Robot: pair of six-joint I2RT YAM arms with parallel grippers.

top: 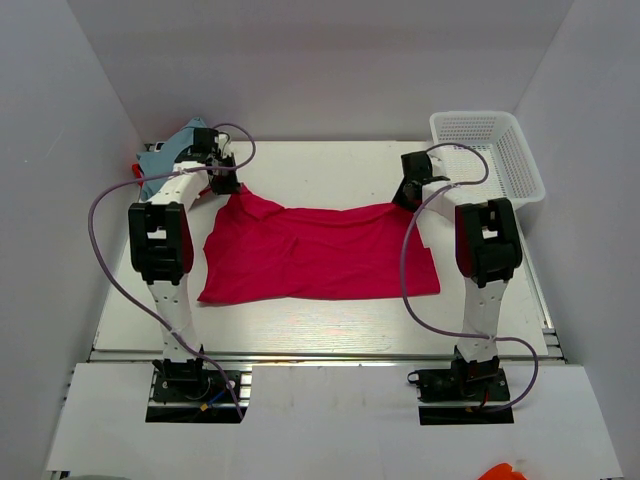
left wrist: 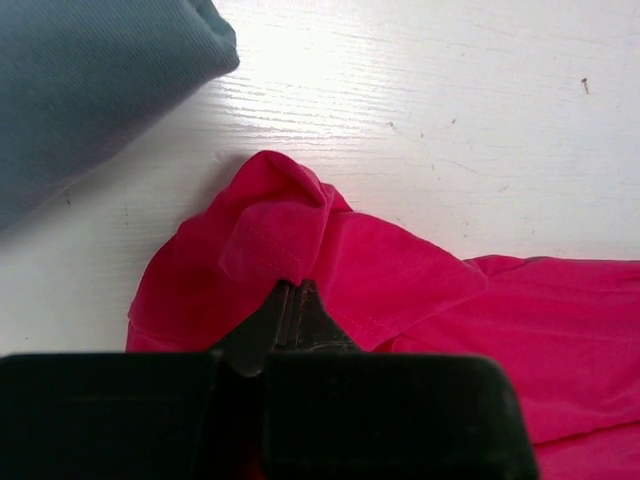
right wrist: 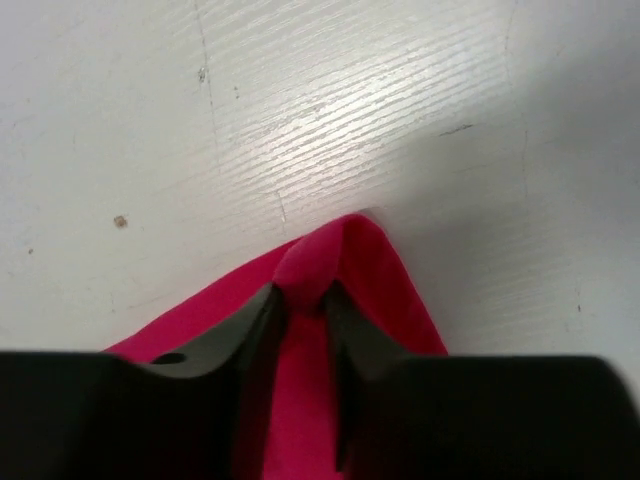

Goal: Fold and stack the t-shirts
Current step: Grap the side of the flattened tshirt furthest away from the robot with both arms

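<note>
The magenta-pink t-shirt [top: 320, 255] lies spread across the middle of the table, folded once. My left gripper [top: 228, 182] is shut on its far left corner [left wrist: 275, 235]. My right gripper [top: 408, 192] is closing on its far right corner [right wrist: 335, 250], with cloth bunched between the fingers. The light blue-grey t-shirt [top: 175, 150] lies folded at the far left, also seen in the left wrist view [left wrist: 90, 80]. A bit of red cloth [top: 136, 170] shows at its left edge, mostly hidden.
A white mesh basket [top: 490, 155] stands at the far right corner. White walls close in the table on three sides. An orange object [top: 503, 472] shows at the bottom edge, off the table.
</note>
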